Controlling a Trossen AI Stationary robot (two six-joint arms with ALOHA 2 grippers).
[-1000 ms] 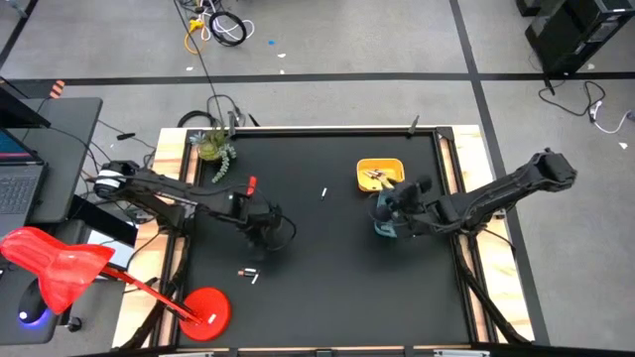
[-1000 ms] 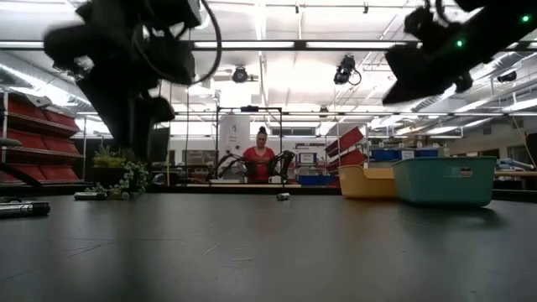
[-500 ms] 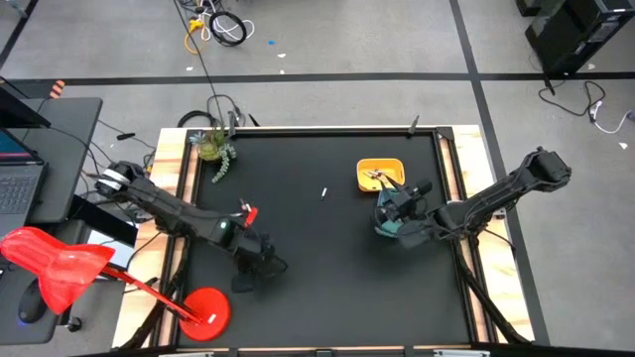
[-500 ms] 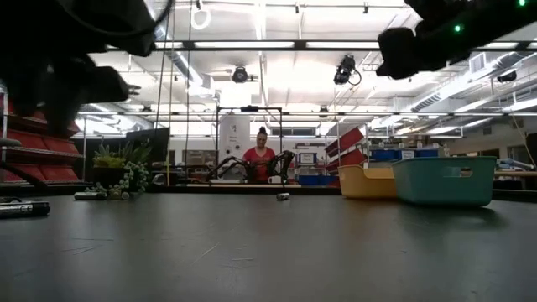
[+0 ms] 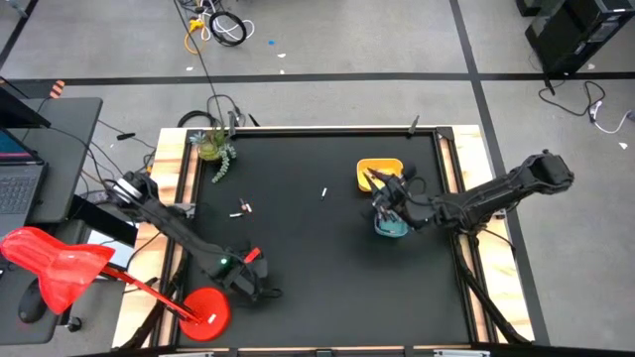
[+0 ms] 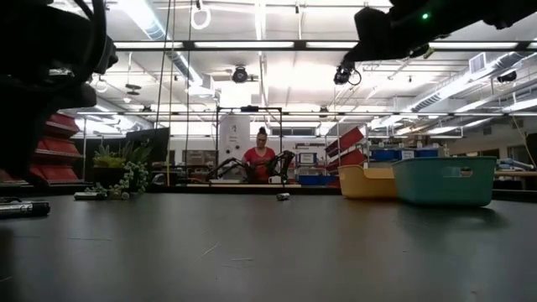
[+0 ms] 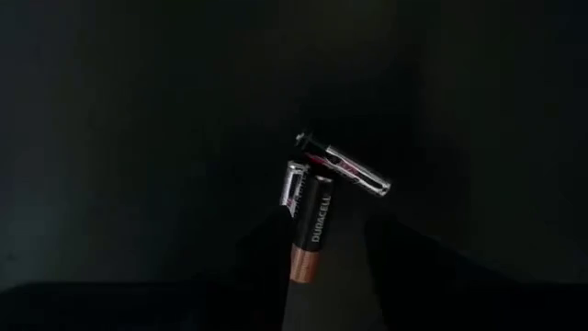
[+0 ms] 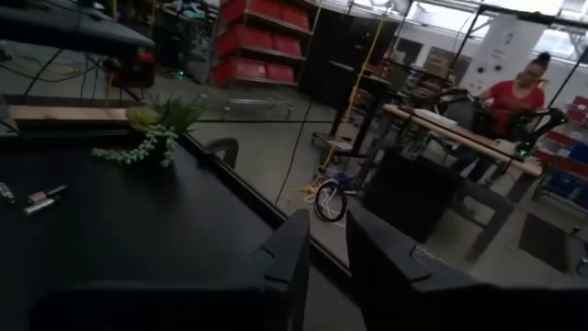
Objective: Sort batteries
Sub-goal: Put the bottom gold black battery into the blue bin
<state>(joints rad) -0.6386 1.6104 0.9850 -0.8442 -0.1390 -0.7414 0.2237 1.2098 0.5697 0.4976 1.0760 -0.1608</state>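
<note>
Three batteries lie in a heap near the table's front left; the left wrist view shows them. One is a dark battery (image 7: 310, 221) with a copper end; the others are a silver one (image 7: 294, 184) and a silver one (image 7: 344, 170) lying across. My left gripper (image 5: 255, 287) points down over them, open, with a finger on each side of the dark battery. Two more batteries (image 5: 242, 210) lie at mid left and one battery (image 5: 323, 192) at the middle. My right gripper (image 5: 382, 194) hovers level between the yellow tray (image 5: 380, 164) and the teal tray (image 5: 390, 229), narrowly open and empty. My left gripper comes down from above with its fingers along the sides of the dark battery's copper end (image 7: 303, 262). I cannot tell whether either finger touches it. The battery lies on the table.
A small plant (image 5: 213, 147) stands at the far left corner. A red round-based stand (image 5: 204, 309) sits on the near left corner, close to my left gripper. Some batteries lie in the yellow tray. A person (image 6: 262, 159) stands beyond the far edge.
My left gripper has swung from the table's left middle toward the near edge and sunk a little over the heap, uncovering the two batteries at mid left. My right gripper has risen from over the teal tray and tipped up from pointing down to level.
</note>
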